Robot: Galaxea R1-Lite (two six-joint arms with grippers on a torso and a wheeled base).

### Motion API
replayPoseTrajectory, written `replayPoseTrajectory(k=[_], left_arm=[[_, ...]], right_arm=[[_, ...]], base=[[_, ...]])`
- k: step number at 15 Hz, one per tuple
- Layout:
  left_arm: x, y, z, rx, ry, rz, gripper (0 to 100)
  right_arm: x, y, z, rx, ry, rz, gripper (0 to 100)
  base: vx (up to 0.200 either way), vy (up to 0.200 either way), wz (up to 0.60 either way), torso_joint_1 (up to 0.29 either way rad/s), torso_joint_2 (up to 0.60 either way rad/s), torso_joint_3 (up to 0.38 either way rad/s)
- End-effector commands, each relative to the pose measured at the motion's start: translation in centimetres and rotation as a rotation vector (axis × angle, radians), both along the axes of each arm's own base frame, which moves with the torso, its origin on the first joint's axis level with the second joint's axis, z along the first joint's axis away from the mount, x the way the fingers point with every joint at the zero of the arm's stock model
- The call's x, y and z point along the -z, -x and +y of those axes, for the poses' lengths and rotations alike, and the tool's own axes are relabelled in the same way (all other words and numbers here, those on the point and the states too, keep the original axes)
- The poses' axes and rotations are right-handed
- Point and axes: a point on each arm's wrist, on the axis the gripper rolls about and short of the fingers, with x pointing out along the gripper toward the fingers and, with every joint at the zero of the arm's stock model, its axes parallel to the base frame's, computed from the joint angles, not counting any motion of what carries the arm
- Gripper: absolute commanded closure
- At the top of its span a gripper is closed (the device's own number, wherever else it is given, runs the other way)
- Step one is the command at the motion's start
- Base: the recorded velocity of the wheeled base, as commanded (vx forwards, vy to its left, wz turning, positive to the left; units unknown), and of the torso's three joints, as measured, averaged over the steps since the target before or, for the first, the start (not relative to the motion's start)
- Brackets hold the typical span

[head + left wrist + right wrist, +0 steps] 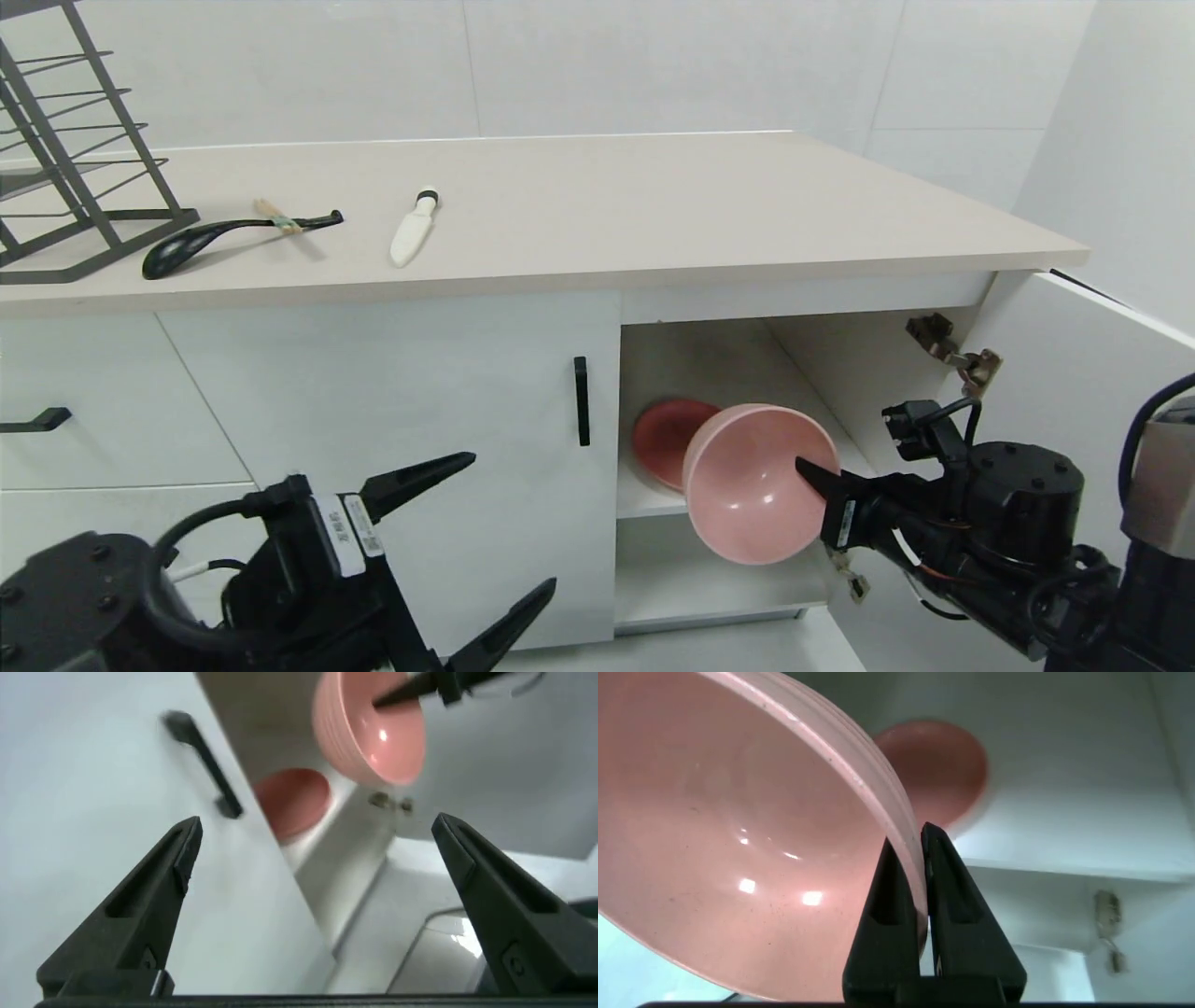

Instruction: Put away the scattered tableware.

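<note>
The pink bowl point(747, 485), pinched at its rim by the right hand point(805, 467), looks like smooth plastic, glossy inside with small bright highlights. The red plate point(665, 439) beyond that hand has a duller sheen. The fingers of both hands, the left hand point(512, 519) included, are matt black plastic. The bench point(653, 205) above is pale, matt laminate. The cabinet door point(420, 392) is smooth white, and the hinge point(952, 350) above the right hand is bare metal. The rack point(121, 245) is dark metal wire. The black spoon point(177, 250) shines.
</note>
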Motion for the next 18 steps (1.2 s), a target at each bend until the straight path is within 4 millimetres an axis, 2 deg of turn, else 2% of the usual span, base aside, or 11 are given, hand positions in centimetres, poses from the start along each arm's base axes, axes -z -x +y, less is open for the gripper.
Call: replayPoseTrajectory(k=[1, 5, 6, 8, 12, 14, 16, 18], left_arm=[[-1.1, 0.2, 1.2, -0.046, 0.043, -0.041, 0], [-1.4, -0.3, 2.1, -0.103, 0.077, -0.033, 0], [-1.8, -0.1, 2.2, -0.106, 0.123, -0.014, 0], [-2.1, 0.8, 2.8, -0.1, 0.116, -0.001, 0], [-2.4, 2.3, 3.9, -0.099, 0.097, 0.034, 0], [-2.4, 2.3, 3.9, -0.101, 0.096, 0.035, 0], [-2.3, 2.3, 3.9, -0.101, 0.094, 0.038, 0], [-2.4, 2.3, 4.0, -0.102, 0.096, 0.035, 0]], right_arm=[[1.3, -0.5, 0.5, -0.003, 0.005, 0.037, 100], [1.5, -3.3, 1.7, 0.004, -0.037, -0.022, 100], [3.0, -4.3, 2.1, 0.006, -0.024, 0.003, 100], [4.3, -5.3, 2.1, 0.019, -0.019, 0.017, 100], [5.8, -6.7, 2.9, 0.012, -0.006, 0.011, 100], [5.9, -7.3, 3.1, 0.013, -0.011, -0.006, 100], [5.8, -8.7, 3.3, 0.023, -0.033, -0.045, 100], [6.7, -10.0, 3.0, 0.046, -0.044, -0.051, 100]], base=[[0.0, 0.0, 0.0, 0.0, 0.0, 0.0], [0.0, 0.0, 0.0, 0.0, 0.0, 0.0], [0.0, 0.0, 0.0, 0.0, 0.0, 0.0], [0.0, 0.0, 0.0, 0.0, 0.0, 0.0], [0.0, 0.0, 0.0, 0.0, 0.0, 0.0], [0.0, 0.0, 0.0, 0.0, 0.0, 0.0], [0.0, 0.0, 0.0, 0.0, 0.0, 0.0], [0.0, 0.0, 0.0, 0.0, 0.0, 0.0]])
